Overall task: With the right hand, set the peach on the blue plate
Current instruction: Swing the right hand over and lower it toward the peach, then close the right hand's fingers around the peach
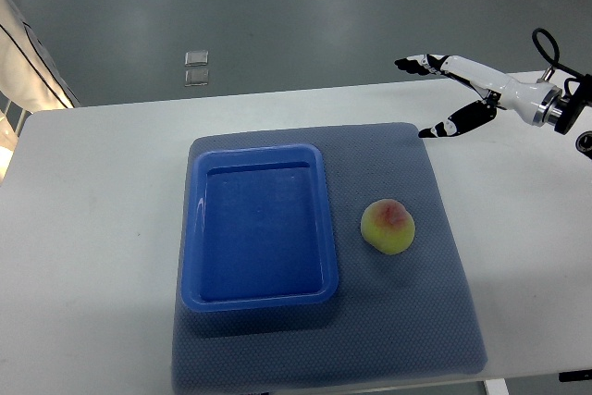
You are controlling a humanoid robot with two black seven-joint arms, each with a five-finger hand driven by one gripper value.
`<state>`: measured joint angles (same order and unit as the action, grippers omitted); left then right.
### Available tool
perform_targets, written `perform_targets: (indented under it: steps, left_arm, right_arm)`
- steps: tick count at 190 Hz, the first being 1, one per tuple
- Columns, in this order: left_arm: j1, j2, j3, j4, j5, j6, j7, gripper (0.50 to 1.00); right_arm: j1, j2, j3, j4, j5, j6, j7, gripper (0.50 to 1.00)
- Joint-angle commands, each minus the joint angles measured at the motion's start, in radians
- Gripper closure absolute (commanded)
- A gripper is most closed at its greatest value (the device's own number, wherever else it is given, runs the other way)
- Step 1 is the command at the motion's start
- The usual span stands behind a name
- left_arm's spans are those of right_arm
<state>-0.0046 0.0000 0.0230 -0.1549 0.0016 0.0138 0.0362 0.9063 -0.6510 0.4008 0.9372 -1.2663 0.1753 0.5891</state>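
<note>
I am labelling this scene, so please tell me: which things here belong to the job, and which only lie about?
For the job:
- peach, on the mat
- blue plate, holding nothing
- right hand, open, above the table's far right

Only lying about:
- grey mat under both
- white table
- two small clear squares on the floor beyond

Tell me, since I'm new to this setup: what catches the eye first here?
The blue plate, a deep empty tray, sits on the grey mat at centre. Just right of it lies the peach, untouched. The right robot hand hovers open at the table's far right edge, well away from the peach.
</note>
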Motion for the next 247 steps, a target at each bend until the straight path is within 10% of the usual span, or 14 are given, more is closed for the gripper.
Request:
perform_targets:
  steps: [1,72,247]
  left_arm:
    - [0.0,0.0,0.0,0.0,0.0,0.0,0.001,0.5]
    - [0.0,0.0,0.0,0.0,0.0,0.0,0.001,0.5]
    - [0.0,0.0,0.002,0.0,0.0,0.0,-0.001,0.5]
  right_arm:
    - [0.055,-0.029,-0.026,0.025,-0.111,0.053,-0.002,0.57]
    - [0.221,-0.11,-0.232,0.285,-0.513,0.177,0.006,0.572]
    - [0.143,0.007,-0.27,0.324,-0.561,0.167,-0.003,0.572]
